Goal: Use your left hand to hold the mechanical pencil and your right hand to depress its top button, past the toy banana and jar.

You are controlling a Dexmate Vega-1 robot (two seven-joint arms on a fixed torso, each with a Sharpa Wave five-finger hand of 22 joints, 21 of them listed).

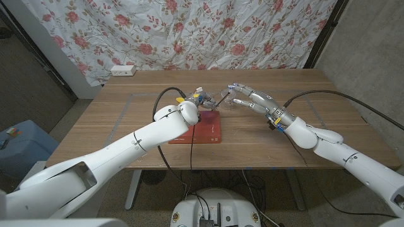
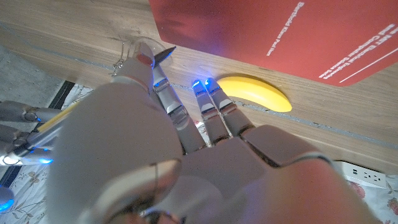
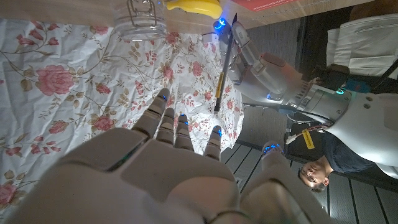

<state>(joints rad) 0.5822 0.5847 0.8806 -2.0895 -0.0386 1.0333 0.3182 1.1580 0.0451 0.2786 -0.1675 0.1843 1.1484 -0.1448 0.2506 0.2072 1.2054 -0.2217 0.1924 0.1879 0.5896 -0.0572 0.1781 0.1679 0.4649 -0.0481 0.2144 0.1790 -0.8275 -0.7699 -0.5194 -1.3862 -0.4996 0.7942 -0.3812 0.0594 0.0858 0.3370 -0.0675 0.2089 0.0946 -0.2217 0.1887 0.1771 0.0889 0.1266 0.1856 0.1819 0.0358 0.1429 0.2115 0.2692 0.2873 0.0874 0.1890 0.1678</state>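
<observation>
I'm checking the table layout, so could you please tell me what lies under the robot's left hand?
Under the left hand lies the red book's far edge; the yellow toy banana and clear glass jar sit just beyond it. The hand covers the rest.

The red book (image 2: 298, 31) lying on the surface carries two lines of small white print in the left wrist view, running along its edge near the toy banana (image 2: 255, 93), but the letters are too small and blurred to read. Nothing else bears legible text.
</observation>
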